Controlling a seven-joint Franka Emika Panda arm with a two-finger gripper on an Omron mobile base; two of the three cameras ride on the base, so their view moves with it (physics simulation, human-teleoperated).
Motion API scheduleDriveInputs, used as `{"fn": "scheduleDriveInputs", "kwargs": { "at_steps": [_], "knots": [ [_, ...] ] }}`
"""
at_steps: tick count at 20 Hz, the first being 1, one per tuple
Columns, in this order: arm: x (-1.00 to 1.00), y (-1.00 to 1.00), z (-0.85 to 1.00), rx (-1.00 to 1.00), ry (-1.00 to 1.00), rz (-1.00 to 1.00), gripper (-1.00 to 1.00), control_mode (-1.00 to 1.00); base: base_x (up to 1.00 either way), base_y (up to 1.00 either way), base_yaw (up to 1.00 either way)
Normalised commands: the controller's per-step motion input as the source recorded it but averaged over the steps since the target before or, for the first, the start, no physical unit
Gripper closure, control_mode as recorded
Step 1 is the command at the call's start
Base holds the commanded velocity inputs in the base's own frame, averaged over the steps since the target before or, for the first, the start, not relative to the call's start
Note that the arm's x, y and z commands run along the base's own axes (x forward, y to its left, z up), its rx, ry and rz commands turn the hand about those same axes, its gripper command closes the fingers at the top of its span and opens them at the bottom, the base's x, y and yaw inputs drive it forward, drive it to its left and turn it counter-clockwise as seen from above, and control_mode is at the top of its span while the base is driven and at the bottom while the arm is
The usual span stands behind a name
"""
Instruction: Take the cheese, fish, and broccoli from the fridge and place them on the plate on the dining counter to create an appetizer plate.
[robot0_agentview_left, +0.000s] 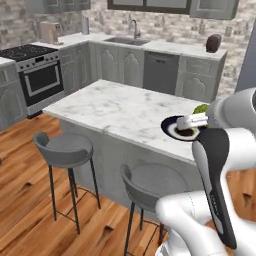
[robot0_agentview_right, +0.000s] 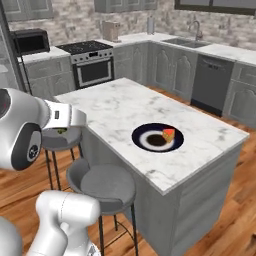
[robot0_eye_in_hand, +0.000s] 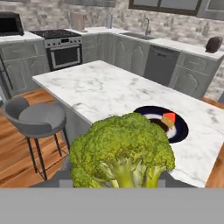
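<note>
Carrying the broccoli (robot0_eye_in_hand: 122, 151) toward the dining counter (robot0_agentview_right: 120, 107), clamped in the gripper (robot0_eye_in_hand: 114, 181) at 6 o'clock of the hand view, with the finger tips themselves hidden behind the florets. Seen in the left base view as a green speck at 3 o'clock, just above the plate (robot0_agentview_left: 172, 131). Cheese (robot0_agentview_right: 169, 134) already set on the plate, at 3 o'clock of the white ring. No fish to be made out on the plate, so probably one item delivered, one in transit, one left to fetch. Next: reaching over the near edge and releasing above the plate's bare side.
</note>
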Motion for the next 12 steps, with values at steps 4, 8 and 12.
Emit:
{"fn": "scheduleDriveInputs", "kwargs": {
  "at_steps": [4, 8, 12],
  "knots": [
    [0.00, 0.00, 0.00, 0.00, 0.00, 0.00, 1.00, 1.00, 1.00, 0.18, -0.27],
    [0.00, 0.00, 0.00, 0.00, 0.00, 0.00, 1.00, 1.00, 0.81, 0.00, -0.19],
    [0.00, 0.00, 0.00, 0.00, 0.00, 0.00, 1.00, 1.00, 0.72, -0.10, -0.15]
  ]
}}
